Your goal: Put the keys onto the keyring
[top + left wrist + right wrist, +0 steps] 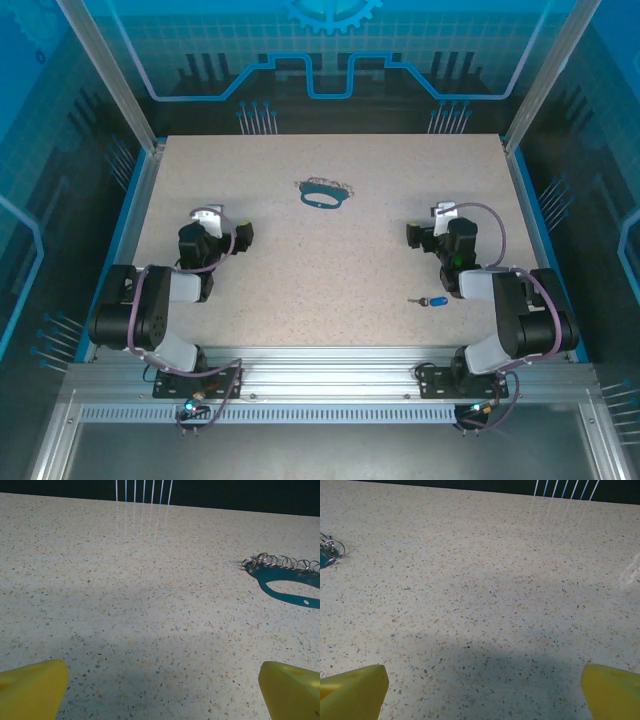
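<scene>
Key (434, 301) lies flat on the worktop (330, 265) at near right, just beside the right arm. It sits nearer than the right gripper (430, 228) and is not touching it.

Keyring (323, 194), chain (280, 562) attached, lies at far centre, well apart from the key and beyond both grippers.

Left gripper (225, 225): jaws wide, holding nothing (yellow fingertips (30, 690) at the wrist view's bottom corners). Keyring is ahead, to its right.

Right gripper: also wide and empty. Keyring is ahead, to its far left.
</scene>
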Action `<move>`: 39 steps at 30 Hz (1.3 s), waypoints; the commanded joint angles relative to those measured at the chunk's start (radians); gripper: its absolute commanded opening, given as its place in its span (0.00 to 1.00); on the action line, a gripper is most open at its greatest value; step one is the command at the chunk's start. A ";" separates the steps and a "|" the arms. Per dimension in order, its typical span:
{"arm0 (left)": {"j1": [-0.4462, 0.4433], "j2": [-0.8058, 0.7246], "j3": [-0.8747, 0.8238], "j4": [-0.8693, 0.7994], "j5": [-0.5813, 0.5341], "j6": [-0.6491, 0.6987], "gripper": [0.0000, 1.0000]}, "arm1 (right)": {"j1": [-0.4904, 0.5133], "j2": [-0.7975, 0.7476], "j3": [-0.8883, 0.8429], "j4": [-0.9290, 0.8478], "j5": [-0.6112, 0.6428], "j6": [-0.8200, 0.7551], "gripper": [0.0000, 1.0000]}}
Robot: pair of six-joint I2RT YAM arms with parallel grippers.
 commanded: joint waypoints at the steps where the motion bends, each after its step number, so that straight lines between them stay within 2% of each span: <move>1: 0.006 0.001 0.009 0.003 0.017 0.000 0.99 | 0.011 0.007 -0.003 0.039 0.019 -0.013 1.00; 19: 0.002 0.000 0.011 -0.003 0.005 0.003 0.99 | 0.001 0.007 -0.001 0.035 -0.001 -0.010 1.00; 30: 0.001 -0.044 -0.041 0.065 0.019 0.002 0.99 | 0.005 -0.001 0.000 0.031 0.010 -0.009 1.00; 39: 0.000 -0.247 0.058 -0.276 -0.002 -0.011 0.99 | 0.021 -0.194 0.155 -0.392 0.005 0.042 1.00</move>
